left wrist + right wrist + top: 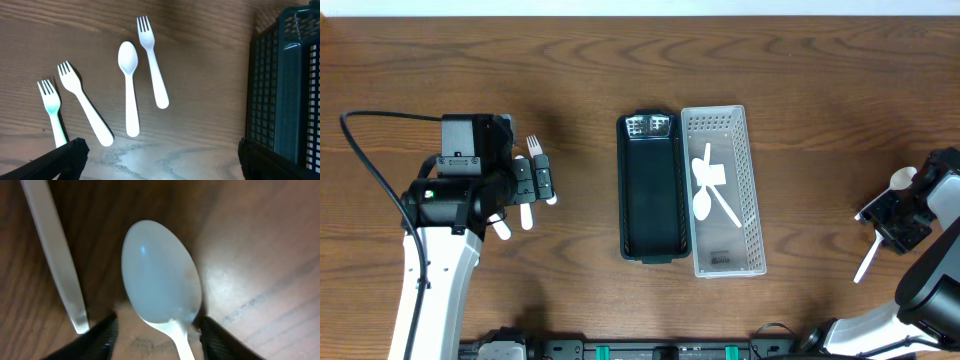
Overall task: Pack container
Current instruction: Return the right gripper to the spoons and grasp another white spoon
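Observation:
A black container (625, 190) and a white basket (752, 190) stand side by side at mid-table. The basket holds white spoons (705, 200). My left gripper (538, 182) hovers open over white cutlery lying left of the black container. The left wrist view shows a spoon (129, 85) and three forks (152, 65) there, ahead of the wide-open jaws (160, 155). My right gripper (895, 215) is at the far right. Its open jaws (157, 335) straddle the neck of a white spoon (160, 275) lying on the table.
A white utensil handle (52, 250) lies just left of the right-hand spoon and also shows in the overhead view (868, 262). The black container's mesh wall (285, 85) is close to my left gripper's right finger. A black cable (370, 160) loops at the far left.

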